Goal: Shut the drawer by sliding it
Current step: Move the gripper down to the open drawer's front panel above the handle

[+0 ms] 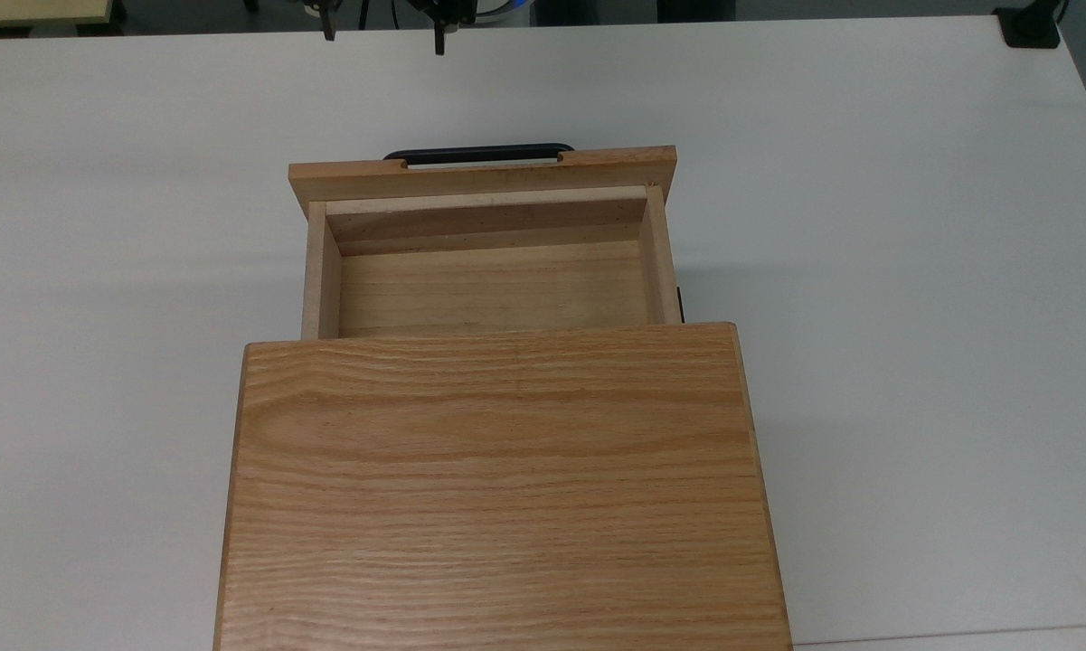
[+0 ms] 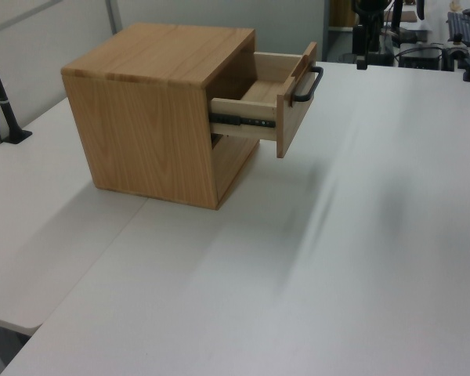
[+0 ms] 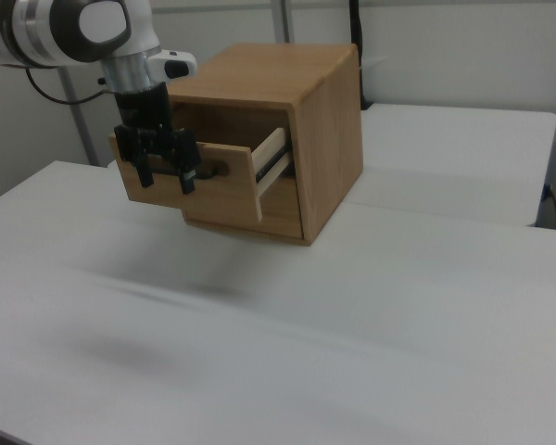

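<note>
Cabinet (image 1: 497, 488) nearest, drawer (image 1: 488, 271) pulled out; gripper (image 3: 162, 167) spread, empty, clear of handle (image 1: 479, 154): approach stage, push on front panel next.

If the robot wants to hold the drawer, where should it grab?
Probably the black handle on the drawer's front panel. It is a long bar that stands off the wood, so there is a gap for fingers to close around it. The gripper should come from the front, the open side facing away from the cabinet, where nothing blocks it.
</note>
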